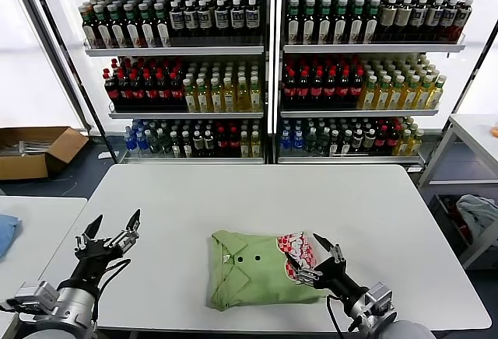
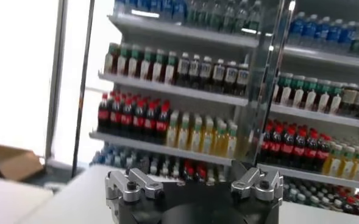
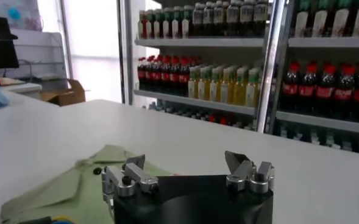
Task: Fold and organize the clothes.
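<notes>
The light green shirt [image 1: 261, 267] lay folded into a compact rectangle on the white tabletop [image 1: 327, 199], toward the near edge, collar and two small dark buttons facing up and a red-and-white checkered print at its right end. The right tool [image 1: 317, 257] sat just over that printed end, fingers spread apart and holding nothing. The left tool [image 1: 111, 232] hung well away above the tabletop's left corner, fingers also spread and empty. Behind stood shelves of bottles [image 1: 264, 67].
</notes>
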`<state>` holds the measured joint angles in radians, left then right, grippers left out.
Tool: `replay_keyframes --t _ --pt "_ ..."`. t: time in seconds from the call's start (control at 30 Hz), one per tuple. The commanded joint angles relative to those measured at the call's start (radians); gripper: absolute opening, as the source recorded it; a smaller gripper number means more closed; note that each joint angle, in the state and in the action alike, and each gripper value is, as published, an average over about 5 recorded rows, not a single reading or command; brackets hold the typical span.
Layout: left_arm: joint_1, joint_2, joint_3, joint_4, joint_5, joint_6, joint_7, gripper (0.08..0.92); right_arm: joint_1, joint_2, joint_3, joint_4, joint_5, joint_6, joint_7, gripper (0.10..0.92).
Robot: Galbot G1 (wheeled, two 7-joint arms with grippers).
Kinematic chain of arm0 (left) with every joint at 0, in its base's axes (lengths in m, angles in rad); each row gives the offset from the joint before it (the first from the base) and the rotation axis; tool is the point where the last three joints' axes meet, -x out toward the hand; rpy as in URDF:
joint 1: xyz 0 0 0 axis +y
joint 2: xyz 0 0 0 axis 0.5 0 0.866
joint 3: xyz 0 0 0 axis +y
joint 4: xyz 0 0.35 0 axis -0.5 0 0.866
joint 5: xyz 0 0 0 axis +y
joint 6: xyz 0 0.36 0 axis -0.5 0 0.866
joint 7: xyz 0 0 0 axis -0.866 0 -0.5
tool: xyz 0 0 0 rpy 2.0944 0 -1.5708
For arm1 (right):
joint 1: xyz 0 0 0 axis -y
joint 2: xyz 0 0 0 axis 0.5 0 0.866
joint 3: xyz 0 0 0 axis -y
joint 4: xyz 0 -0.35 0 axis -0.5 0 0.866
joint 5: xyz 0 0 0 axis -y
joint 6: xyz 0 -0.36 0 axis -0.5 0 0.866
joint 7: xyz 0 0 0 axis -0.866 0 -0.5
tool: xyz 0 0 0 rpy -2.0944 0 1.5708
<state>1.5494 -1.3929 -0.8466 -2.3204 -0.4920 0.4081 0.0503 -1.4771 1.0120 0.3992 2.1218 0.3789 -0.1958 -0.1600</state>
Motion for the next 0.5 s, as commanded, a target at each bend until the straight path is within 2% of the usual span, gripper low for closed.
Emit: replay_keyframes --t 0.03,0.27,0.5 --pt "0.016 -0.015 -0.121 0.028 0.134 -0.159 0.172 0.823 -0.049 0.073 0.242 0.018 -0.024 0.076 -0.012 0.823" --pt "0.02 0.019 -0.126 0.055 0.129 -0.165 0.18 0.823 -0.114 0.083 0.348 0.006 0.028 0.065 -0.019 0.823" --pt "0.045 0.001 -0.1 0.025 0.145 -0.164 0.201 0.823 -0.17 0.138 0.377 0.03 0.017 0.07 -0.038 0.823"
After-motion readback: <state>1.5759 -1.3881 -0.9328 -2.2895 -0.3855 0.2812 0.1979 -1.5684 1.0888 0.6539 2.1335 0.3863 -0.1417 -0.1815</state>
